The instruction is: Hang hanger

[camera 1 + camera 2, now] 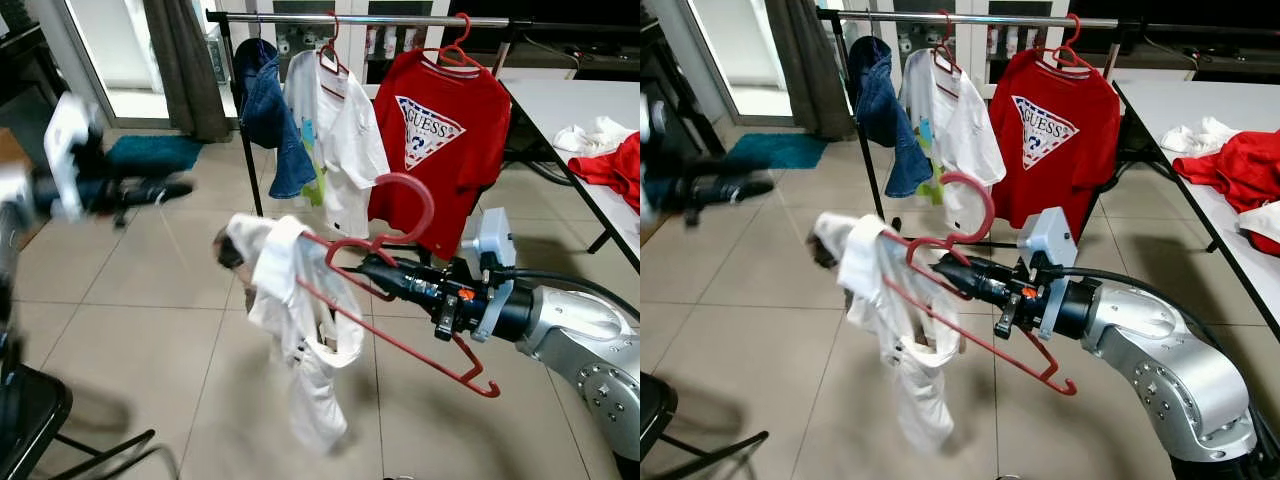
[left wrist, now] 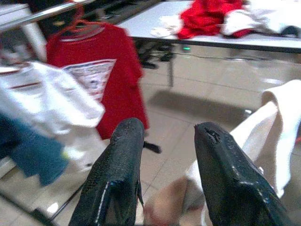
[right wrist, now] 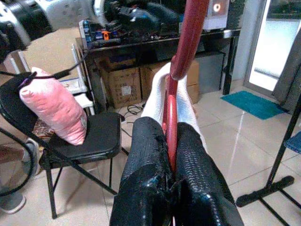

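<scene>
The right gripper (image 1: pixel 945 272) clamps a red plastic hanger (image 1: pixel 975 340) draped with a white garment (image 1: pixel 895 330), while the left gripper (image 2: pixel 164 141) hangs parted, empty.

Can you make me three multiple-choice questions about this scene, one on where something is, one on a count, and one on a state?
1. Where is the red hanger carrying the white garment?
A. On the rail
B. In the right gripper
C. On the floor

2. How many garments hang on the rail?
A. Three
B. One
C. Five

3. How is the left gripper?
A. Shut on the hanger
B. Open, holding nothing
C. Shut on a sock

Answers: 1 B, the right gripper pinches the hanger's neck. 2 A, a denim piece, a white shirt and a red shirt. 3 B, a clear gap shows between its fingers.
</scene>
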You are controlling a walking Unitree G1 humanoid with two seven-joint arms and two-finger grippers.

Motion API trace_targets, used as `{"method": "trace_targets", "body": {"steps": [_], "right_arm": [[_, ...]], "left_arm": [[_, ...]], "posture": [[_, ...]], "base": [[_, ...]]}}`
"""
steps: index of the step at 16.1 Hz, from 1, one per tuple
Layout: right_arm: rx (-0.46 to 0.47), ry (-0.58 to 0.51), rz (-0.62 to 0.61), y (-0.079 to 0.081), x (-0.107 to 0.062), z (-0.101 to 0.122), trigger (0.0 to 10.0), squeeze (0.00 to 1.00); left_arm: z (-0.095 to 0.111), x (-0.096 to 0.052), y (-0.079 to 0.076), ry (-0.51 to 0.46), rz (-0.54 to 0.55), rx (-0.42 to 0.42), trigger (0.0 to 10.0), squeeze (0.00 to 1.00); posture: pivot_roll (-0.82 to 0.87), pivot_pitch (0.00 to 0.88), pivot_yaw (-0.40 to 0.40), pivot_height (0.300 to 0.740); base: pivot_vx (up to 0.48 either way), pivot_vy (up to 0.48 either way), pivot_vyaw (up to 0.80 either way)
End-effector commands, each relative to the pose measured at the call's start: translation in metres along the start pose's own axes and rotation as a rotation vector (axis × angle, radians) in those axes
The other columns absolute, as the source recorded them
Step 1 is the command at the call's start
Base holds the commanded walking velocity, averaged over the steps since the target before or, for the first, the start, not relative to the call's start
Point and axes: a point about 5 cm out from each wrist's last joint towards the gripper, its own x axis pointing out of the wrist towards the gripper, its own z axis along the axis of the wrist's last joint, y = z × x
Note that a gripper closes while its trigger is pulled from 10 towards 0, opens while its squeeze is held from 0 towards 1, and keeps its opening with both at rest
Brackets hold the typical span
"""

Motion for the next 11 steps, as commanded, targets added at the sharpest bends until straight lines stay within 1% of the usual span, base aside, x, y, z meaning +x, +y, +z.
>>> {"method": "trace_targets", "body": {"steps": [1, 2, 3, 4, 6, 7, 8, 9, 10, 11], "right_arm": [[-0.047, -0.007, 0.027, 0.000, 0.001, 0.007, 10.0, 0.00], [-0.047, -0.007, 0.027, 0.000, 0.001, 0.007, 10.0, 0.00], [-0.058, 0.001, 0.045, 0.000, 0.001, 0.008, 10.0, 0.00], [-0.062, 0.004, 0.052, 0.000, 0.002, 0.008, 10.0, 0.00], [-0.067, 0.007, 0.061, 0.001, 0.002, 0.008, 10.0, 0.00], [-0.069, 0.009, 0.068, 0.002, 0.002, 0.009, 10.0, 0.00], [-0.071, 0.013, 0.083, 0.003, 0.003, 0.009, 10.0, 0.00], [-0.071, 0.013, 0.083, 0.003, 0.003, 0.009, 10.0, 0.00], [-0.072, 0.014, 0.095, 0.004, 0.004, 0.009, 10.0, 0.00], [-0.071, 0.014, 0.100, 0.005, 0.004, 0.009, 10.0, 0.00]], "left_arm": [[0.003, 0.020, -0.006, 0.019, -0.133, -0.016, 10.0, 1.00], [0.003, 0.020, -0.006, 0.019, -0.133, -0.016, 10.0, 1.00], [0.011, 0.039, -0.014, 0.008, -0.270, -0.018, 10.0, 1.00], [0.014, 0.046, -0.018, 0.000, -0.326, -0.028, 10.0, 1.00], [0.018, 0.052, -0.024, -0.019, -0.394, -0.055, 10.0, 1.00], [0.019, 0.055, -0.029, -0.035, -0.428, -0.067, 10.0, 0.59], [0.019, 0.063, -0.039, -0.040, -0.496, -0.080, 10.0, 0.00], [0.019, 0.063, -0.039, -0.040, -0.496, -0.080, 10.0, 0.00], [0.008, 0.069, -0.044, 0.037, -0.517, -0.040, 10.0, 0.00], [0.001, 0.071, -0.046, 0.089, -0.519, -0.014, 10.0, 0.00]], "posture": [[-0.15, 0.000, 0.068, 0.740], [-0.15, 0.000, 0.068, 0.740], [-0.16, 0.000, 0.078, 0.740], [-0.16, 0.000, 0.081, 0.740], [-0.16, 0.000, 0.085, 0.740], [-0.16, 0.000, 0.085, 0.740], [-0.16, 0.000, 0.083, 0.740], [-0.16, 0.000, 0.083, 0.740], [-0.16, 0.000, 0.082, 0.740], [-0.16, 0.000, 0.080, 0.740]], "base": [[0.000, 0.000, 0.00], [0.000, 0.000, 0.00], [0.000, 0.000, 0.00], [0.000, 0.000, 0.00], [0.000, 0.000, 0.00], [0.000, 0.000, 0.00], [0.000, 0.000, 0.00], [0.000, 0.000, 0.00], [0.000, 0.000, 0.00], [0.000, 0.000, 0.00]]}}
